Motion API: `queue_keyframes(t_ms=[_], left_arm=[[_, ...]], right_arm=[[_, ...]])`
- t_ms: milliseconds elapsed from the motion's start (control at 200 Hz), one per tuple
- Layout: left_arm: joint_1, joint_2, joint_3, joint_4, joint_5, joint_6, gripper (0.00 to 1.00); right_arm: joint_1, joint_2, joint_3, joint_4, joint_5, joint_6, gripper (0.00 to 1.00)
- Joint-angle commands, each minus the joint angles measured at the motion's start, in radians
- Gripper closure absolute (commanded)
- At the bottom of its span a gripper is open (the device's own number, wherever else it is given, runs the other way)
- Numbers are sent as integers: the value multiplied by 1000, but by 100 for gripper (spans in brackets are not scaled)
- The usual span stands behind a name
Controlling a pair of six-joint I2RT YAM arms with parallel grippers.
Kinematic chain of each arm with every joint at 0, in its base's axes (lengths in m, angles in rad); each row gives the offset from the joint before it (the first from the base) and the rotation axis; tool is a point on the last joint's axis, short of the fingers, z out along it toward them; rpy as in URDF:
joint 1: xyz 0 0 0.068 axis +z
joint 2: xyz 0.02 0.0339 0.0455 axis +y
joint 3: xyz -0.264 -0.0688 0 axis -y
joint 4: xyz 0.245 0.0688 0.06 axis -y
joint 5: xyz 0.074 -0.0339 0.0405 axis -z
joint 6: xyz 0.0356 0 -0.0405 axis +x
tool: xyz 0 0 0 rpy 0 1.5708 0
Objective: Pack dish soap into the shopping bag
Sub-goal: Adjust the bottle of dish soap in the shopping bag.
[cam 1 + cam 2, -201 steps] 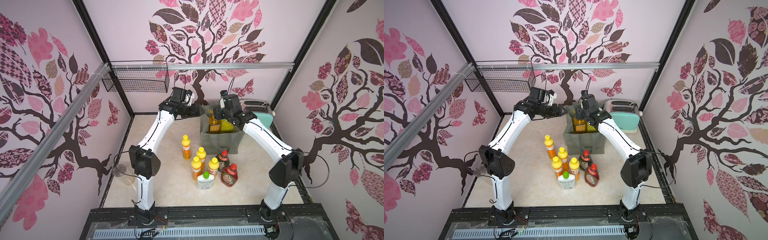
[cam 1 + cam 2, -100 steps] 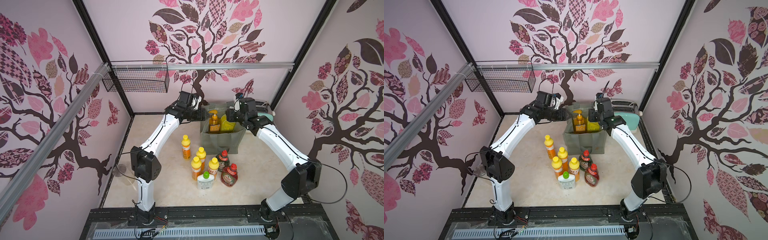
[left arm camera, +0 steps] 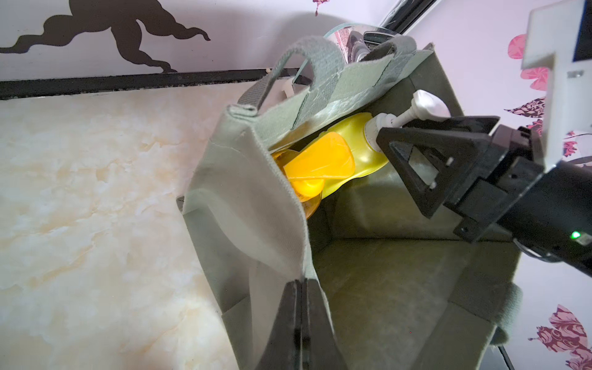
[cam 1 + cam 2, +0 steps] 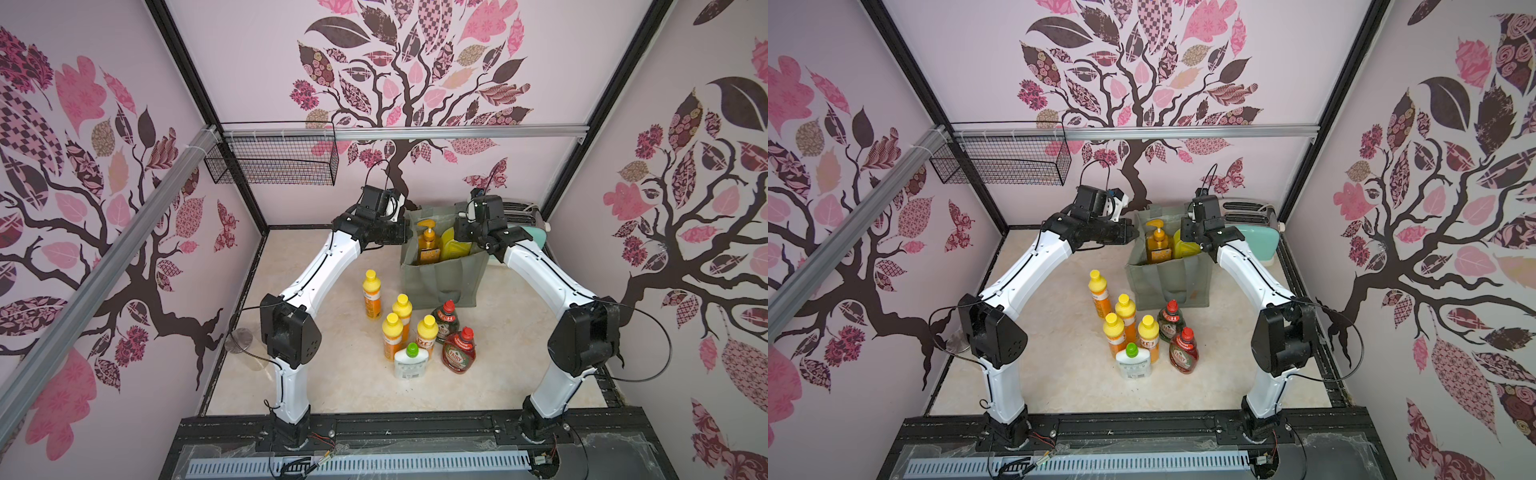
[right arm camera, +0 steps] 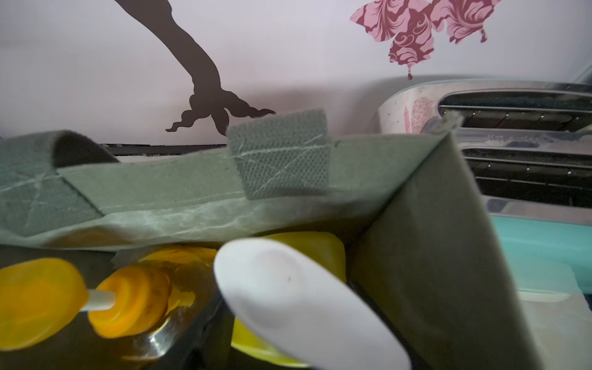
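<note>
The left gripper has its two black wedge-shaped fingers pressed together, pinching the top hem of the shopping bag on its left side wall. One open-framed triangular finger of the right gripper lies against the white collar of the big yellow pump bottle inside the bag. Its partner is hidden, so whether it grips cannot be told.

Both white arms rise from the bench's near edge, bend at black elbows and lean inward to the bag like an arch.

The bag is boxy, soft grey-green fabric with woven straps, standing near the far edge, right of centre. An amber pump bottle stands inside beside the yellow one.

Mid-bench, on marbled cream, glossy plastic bottles cluster upright: four small orange bottles, a green Fairy bottle, a red Fairy bottle and a white bottle.
</note>
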Motion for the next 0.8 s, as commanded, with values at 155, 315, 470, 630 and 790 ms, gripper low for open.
queue_keyframes(t_ms=[155,315,470,630,790], left_arm=[[-13,-28,-45,3,-15,11,86],[-28,-50,-70,7,-18,9,47],[-71,-109,-143,-10,-80,24,37],[-129,-133,-168,-74,-179,65,31],[-145,-131,-202,-88,-226,82,38]], right_arm=[[-5,98,104,-10,-3,-18,40],[-4,104,93,-9,-6,-38,50],[-4,77,96,-15,-39,-97,76],[-5,26,111,-33,-66,-164,91],[-5,19,182,-91,-78,-238,95]])
